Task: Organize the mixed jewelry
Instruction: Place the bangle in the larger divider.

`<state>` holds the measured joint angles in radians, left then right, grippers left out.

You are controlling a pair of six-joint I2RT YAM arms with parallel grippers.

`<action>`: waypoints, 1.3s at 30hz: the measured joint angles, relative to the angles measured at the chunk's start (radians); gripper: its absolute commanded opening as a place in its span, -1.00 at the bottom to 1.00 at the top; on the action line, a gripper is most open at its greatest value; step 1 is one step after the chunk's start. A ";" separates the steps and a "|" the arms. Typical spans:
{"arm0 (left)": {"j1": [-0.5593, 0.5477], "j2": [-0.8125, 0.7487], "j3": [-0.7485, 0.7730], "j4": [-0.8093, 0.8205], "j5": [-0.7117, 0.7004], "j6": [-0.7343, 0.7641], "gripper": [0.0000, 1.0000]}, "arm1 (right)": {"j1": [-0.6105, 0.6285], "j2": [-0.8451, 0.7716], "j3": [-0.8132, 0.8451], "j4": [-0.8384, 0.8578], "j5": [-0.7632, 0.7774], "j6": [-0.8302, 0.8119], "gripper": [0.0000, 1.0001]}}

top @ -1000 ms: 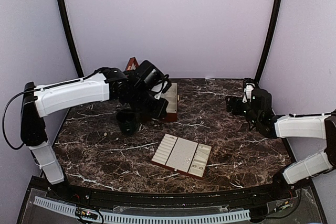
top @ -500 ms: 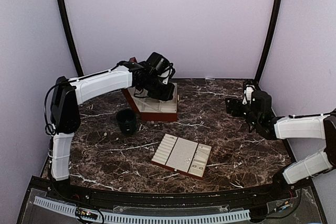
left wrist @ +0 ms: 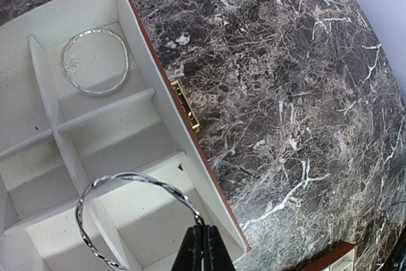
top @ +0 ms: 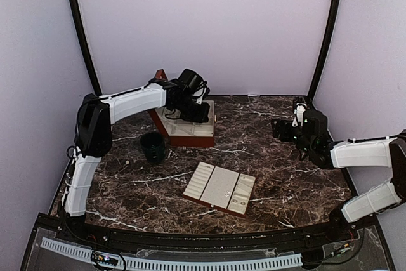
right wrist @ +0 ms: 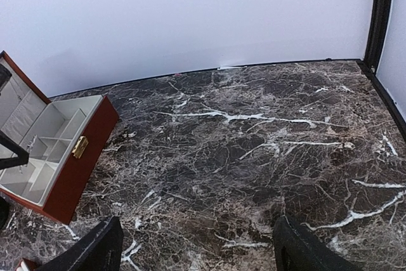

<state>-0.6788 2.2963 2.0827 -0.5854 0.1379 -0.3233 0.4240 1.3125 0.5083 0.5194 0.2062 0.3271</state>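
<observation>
As my left hand pinched twisted bangle by rim above box, I judged it light, stiff, slippery; thin rim only hold. Right hand gaped, empty.

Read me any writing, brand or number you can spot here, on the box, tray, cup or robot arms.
No text is readable in any view.
The red-brown jewelry box, cream slotted tray, dark green cup and white arm shells carry no print.
The twisted silver bangle pinched in the left gripper shows no engraving.
A tiny yellow-marked part on the front rail is too small to read.
</observation>
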 measured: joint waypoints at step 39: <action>-0.019 0.049 -0.068 0.006 0.077 -0.030 -0.97 | 0.000 0.013 0.000 0.003 0.000 0.010 0.64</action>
<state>-0.6979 2.3451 2.0151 -0.5789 0.2153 -0.3531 0.4240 1.3251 0.5083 0.5224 0.2058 0.3374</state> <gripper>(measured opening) 0.007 0.819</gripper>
